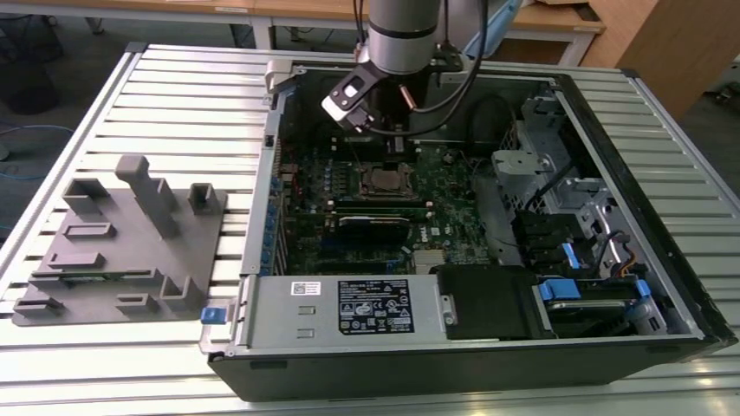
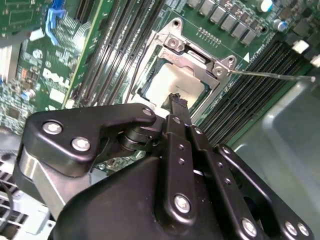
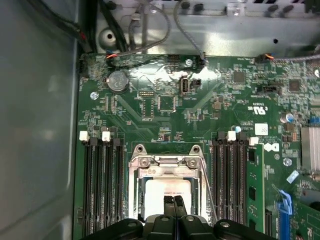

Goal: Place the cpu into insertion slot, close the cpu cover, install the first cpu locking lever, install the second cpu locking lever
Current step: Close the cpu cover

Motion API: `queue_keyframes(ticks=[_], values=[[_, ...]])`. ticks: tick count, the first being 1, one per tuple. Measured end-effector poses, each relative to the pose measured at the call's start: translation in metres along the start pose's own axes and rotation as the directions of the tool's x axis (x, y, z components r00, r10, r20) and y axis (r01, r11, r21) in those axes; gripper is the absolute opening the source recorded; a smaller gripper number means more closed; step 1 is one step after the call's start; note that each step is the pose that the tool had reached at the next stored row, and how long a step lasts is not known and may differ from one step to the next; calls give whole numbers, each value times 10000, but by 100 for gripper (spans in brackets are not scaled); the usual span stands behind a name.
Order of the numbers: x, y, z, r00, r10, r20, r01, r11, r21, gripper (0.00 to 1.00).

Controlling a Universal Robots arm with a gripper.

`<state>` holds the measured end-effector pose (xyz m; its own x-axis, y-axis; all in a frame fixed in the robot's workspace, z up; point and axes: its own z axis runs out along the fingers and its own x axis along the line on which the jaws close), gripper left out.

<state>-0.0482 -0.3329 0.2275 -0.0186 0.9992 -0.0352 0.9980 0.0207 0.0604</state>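
**Shut claw poised over the seated cpu**

The black two-finger gripper (image 1: 398, 149) hangs tip-down over the small, square, dark-framed insertion slot (image 1: 382, 182) in the middle of the green circuit board (image 3: 150, 100). In both wrist views its fingers (image 2: 175, 116) (image 3: 170, 206) are pressed together with nothing held between them. Their tips are over the flat, silvery-grey square cpu (image 2: 167, 82) (image 3: 159, 189), which lies in the slot; I cannot tell whether they touch it.

The thin silvery metal cpu cover (image 2: 194, 60) (image 3: 165, 172) lies folded down, its window framing the chip. A thin wire locking lever (image 2: 270, 75) (image 3: 208, 187) runs beside one edge of the socket, standing off from it.

Long black memory slots (image 3: 105, 185) crowd the socket on two opposite sides. The space straight above it is open, and the grey case wall (image 3: 35, 125) stands well apart.
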Motion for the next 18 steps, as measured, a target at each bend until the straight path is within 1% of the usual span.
queue_keyframes(ticks=[3, 6, 8, 9, 13, 14, 18], values=[[0, 0, 4, 9985, -553, -34, 553, 9985, -21, 11], [0, 0, 7, 9940, -1089, -65, 1089, 9940, -43, 11], [0, -1, 8, 9895, -1446, -84, 1445, 9895, -58, 11], [0, -1, 9, 9864, -1640, -95, 1639, 9864, -66, 11], [0, -1, 11, 9724, -2328, -131, 2326, 9725, -99, 11], [1, 0, 12, 9708, -2394, -134, 2392, 9709, -102, 11], [0, -1, 11, 9707, -2398, -135, 2397, 9708, -103, 11]])
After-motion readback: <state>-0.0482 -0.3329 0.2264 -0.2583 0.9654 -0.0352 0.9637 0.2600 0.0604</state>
